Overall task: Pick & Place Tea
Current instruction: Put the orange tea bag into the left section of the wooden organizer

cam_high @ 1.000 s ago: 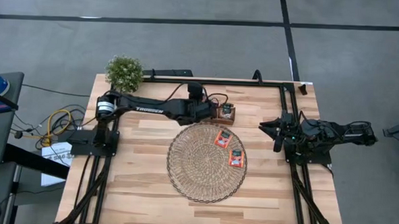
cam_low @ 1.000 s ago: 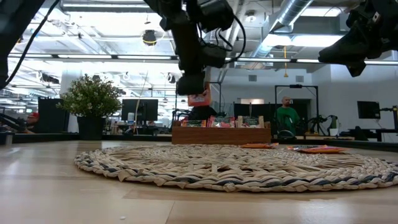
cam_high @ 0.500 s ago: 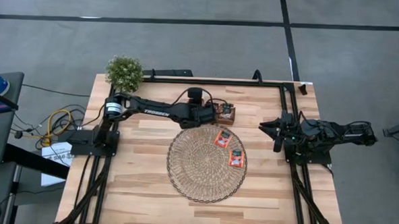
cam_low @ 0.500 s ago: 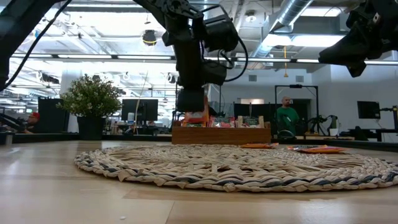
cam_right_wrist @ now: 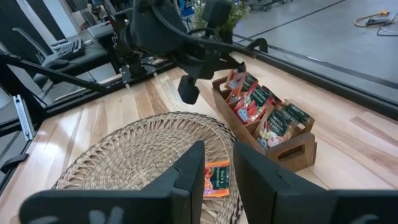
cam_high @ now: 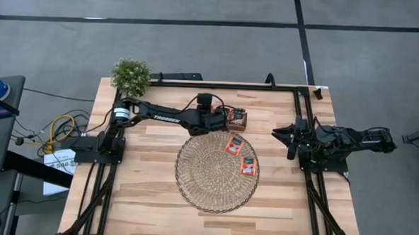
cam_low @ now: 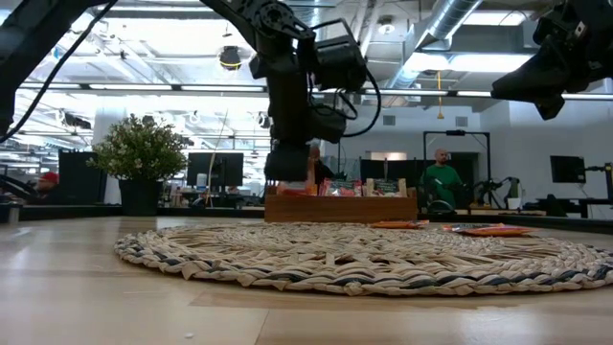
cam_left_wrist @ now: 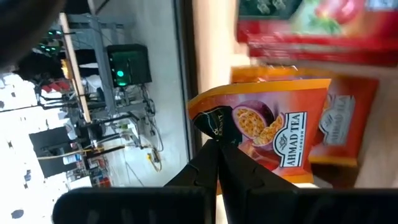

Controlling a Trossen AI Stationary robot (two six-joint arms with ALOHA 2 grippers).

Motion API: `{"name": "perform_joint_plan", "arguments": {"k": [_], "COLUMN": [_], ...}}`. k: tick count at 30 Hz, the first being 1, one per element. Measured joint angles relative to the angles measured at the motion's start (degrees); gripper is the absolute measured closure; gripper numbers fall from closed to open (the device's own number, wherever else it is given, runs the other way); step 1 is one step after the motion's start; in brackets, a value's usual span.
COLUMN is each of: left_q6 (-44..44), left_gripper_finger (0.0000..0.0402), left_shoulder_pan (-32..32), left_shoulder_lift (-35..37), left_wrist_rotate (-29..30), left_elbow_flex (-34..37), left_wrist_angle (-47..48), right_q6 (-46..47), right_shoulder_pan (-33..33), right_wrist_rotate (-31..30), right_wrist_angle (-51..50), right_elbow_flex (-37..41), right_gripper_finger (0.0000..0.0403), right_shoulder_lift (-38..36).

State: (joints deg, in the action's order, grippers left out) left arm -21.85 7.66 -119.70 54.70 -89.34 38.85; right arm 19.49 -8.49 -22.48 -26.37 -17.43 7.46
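Since a second ago, we see our left gripper point(cam_high: 224, 117) has sunk to the wooden tray's point(cam_high: 235, 121) left end, fingers pinched shut on one orange tea sachet point(cam_left_wrist: 267, 130). Two sachets point(cam_high: 240, 155) lie on the woven mat point(cam_high: 203, 177). Our right gripper point(cam_high: 282, 134) waits at the table's right edge, partly open, holding nothing.

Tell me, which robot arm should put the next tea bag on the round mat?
Left. The left gripper is shut on a sachet at the tray, right beside the mat. The right gripper waits at the table's right side, holding nothing.
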Motion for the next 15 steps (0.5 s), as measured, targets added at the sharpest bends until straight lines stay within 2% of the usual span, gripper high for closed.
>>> {"name": "perform_joint_plan", "arguments": {"k": [15], "left_q6": [-0.8], "left_gripper_finger": [0.0401], "left_shoulder_pan": [0.0], "left_shoulder_lift": [-0.5], "left_wrist_rotate": [-1.5], "left_elbow_flex": [0.0], "left_wrist_angle": [-1.2], "right_q6": [0.0], "right_shoulder_pan": [0.0], "right_wrist_rotate": [0.0], "right_wrist_angle": [0.0], "right_elbow_flex": [0.0], "right_gripper_finger": [0.0326], "right_shoulder_lift": [0.0]}}
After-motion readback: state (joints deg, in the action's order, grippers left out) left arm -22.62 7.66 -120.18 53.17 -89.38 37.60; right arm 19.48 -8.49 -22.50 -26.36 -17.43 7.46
